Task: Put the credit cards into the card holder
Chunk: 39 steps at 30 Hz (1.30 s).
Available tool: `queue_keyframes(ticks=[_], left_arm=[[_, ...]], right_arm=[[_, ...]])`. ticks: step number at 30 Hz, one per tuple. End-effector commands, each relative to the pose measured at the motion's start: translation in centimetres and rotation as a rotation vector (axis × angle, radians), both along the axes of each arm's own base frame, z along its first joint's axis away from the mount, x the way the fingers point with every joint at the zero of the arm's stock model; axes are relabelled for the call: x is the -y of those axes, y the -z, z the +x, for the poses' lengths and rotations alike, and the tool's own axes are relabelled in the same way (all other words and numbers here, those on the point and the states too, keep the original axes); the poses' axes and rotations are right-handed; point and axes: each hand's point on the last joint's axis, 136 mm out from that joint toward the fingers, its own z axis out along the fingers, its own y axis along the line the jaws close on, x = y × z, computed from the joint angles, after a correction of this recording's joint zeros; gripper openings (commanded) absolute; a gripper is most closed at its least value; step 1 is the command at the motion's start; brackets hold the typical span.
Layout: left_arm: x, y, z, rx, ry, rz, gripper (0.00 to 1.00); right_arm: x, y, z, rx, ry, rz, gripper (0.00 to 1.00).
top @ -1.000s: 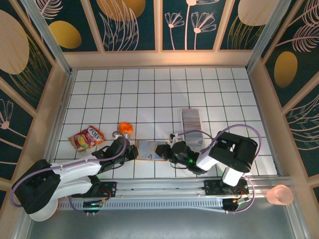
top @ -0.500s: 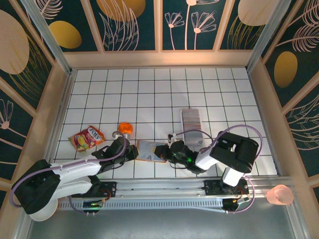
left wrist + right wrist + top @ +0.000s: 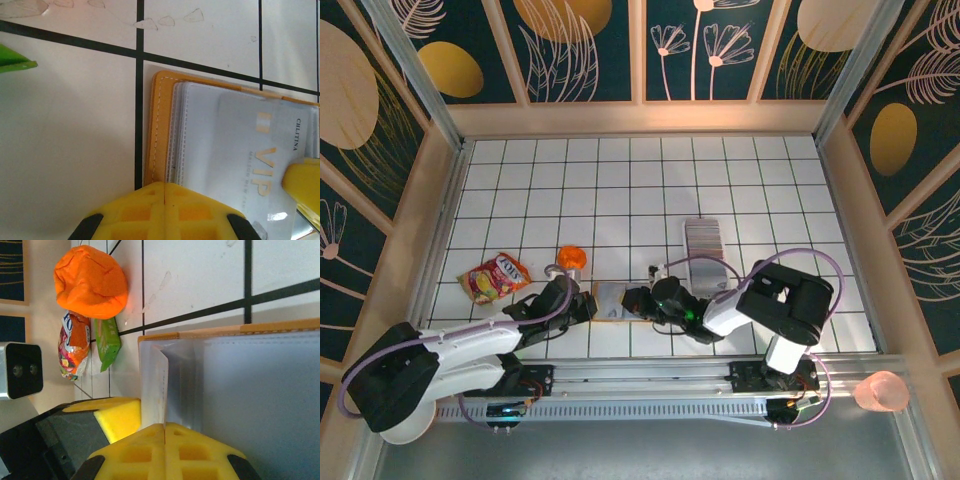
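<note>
Card holder (image 3: 612, 302) lies open near the front edge of the worktop (image 3: 520, 190), with a VIP card (image 3: 250, 160) lying on its grey inside. Left tool (image 3: 582, 300) is pinched together at the holder's tan edge. Right tool (image 3: 636, 300) is pinched together on the opposite side. Farther back, the credit cards (image 3: 701, 237) stand in a row.

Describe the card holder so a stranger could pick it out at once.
On the white tiled table, look near the front edge, between the left gripper and right gripper. The card holder lies there: flat, tan-edged, pale grey inside, unlike the round orange lump and red-yellow snack packet to its left.
</note>
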Motion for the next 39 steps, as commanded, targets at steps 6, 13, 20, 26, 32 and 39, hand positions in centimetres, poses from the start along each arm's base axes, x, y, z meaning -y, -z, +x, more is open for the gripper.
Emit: queue_keyframes(ticks=[6,13,20,26,32,39], left_arm=[[-0.7,1.5,-1.7,-0.068,0.016,0.022,0.00],[-0.4,1.5,-1.6,-0.069,0.023,0.012,0.00],[-0.7,1.8,-1.7,-0.072,0.019,0.029,0.00],[-0.6,1.7,-1.5,-0.067,0.021,0.028,0.00],[-0.5,1.7,-1.5,-0.068,0.026,0.033,0.00],[-0.4,1.7,-1.5,-0.069,0.028,0.033,0.00]], right_arm=[[-1.6,0.9,-0.2,0.021,-0.093,-0.134,0.00],[-1.1,1.6,-0.2,0.017,-0.122,-0.270,0.16],[0.9,0.0,0.3,0.041,-0.077,-0.376,0.45],[2.9,-0.3,-0.4,0.026,-0.047,-0.464,0.48],[4.5,0.6,-1.2,-0.010,-0.023,-0.536,0.48],[4.4,1.6,-1.4,-0.027,-0.033,-0.580,0.48]])
